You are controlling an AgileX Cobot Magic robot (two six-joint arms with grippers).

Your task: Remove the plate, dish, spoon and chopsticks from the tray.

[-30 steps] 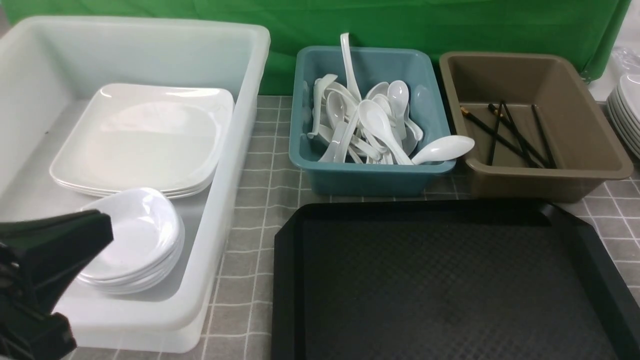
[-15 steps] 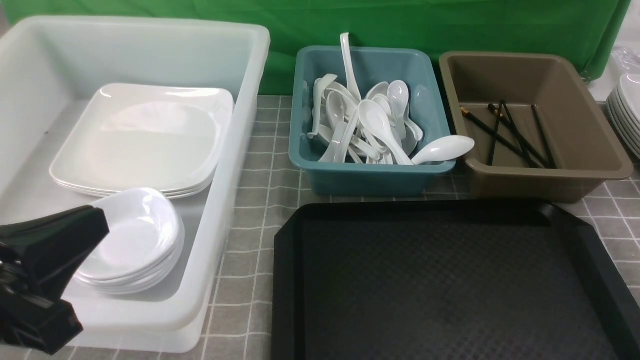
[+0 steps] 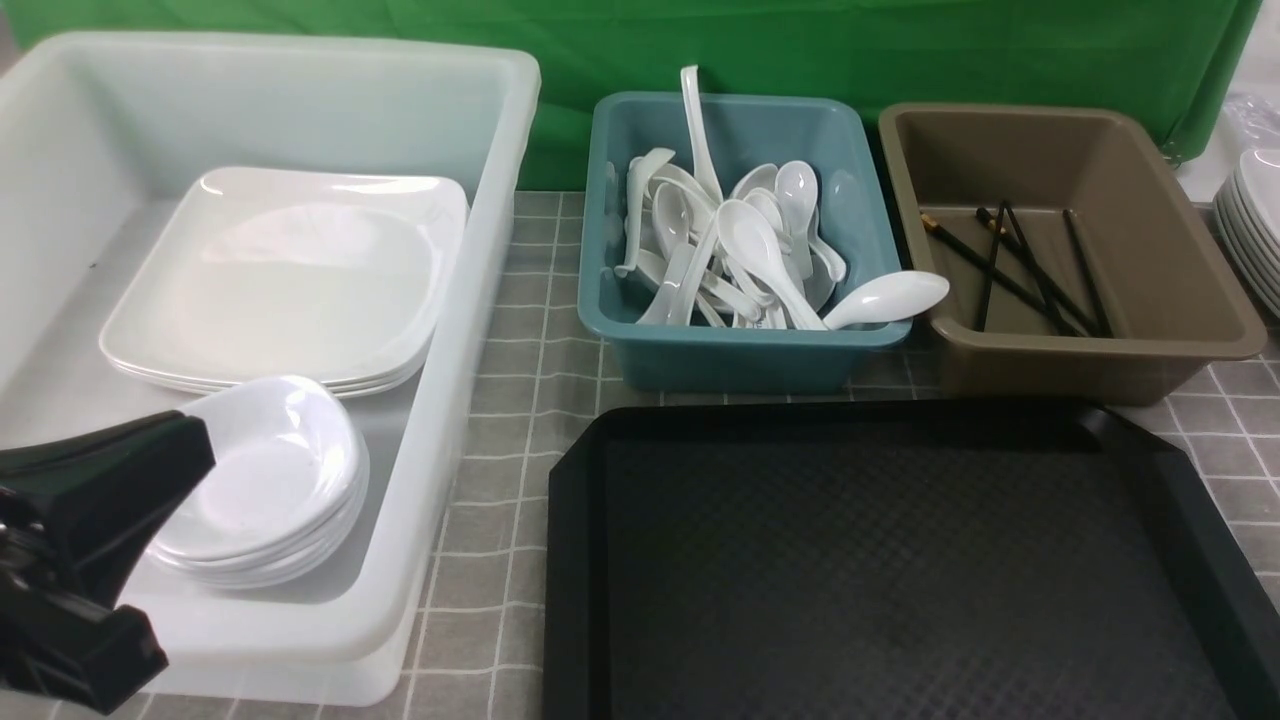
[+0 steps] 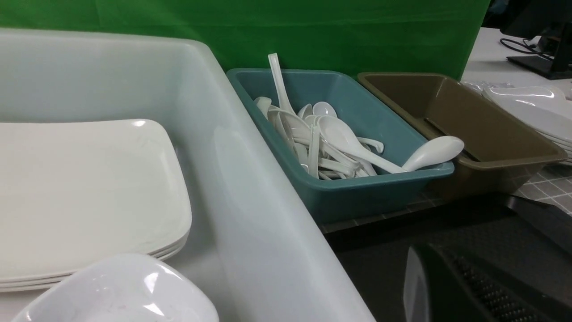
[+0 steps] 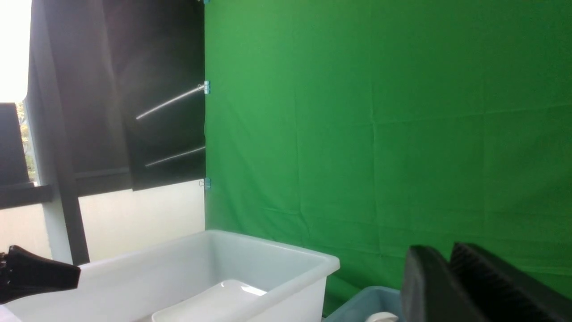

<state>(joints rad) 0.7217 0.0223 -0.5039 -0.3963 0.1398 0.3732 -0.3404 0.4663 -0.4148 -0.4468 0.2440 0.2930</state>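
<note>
- Tray: black, on the table at front right, nothing on it.
- Plates: stack of white square ones, flat in the big white tub on the left, toward its far side.
- Small dishes: stack of deep white ones in the same tub, just in front of the plates.
- Spoons: white pile in the teal tub, mid-back; 1 spoon lies over the near right rim, bowl sticking out toward the brown tub.
- Chopsticks: black w/ gold bands, lying crossed on the floor of the brown tub, right of the teal one.
- Left gripper: low at front left, over the near edge of the white tub, tip in front of the dishes; jaws closed, holding nothing.
- Right gripper: seen only in its own wrist view, pointing at the green backdrop; jaws look nearly together w/ a thin gap, can't tell for sure; nothing seen between them.
- More white plates stacked at the far right edge.
</note>
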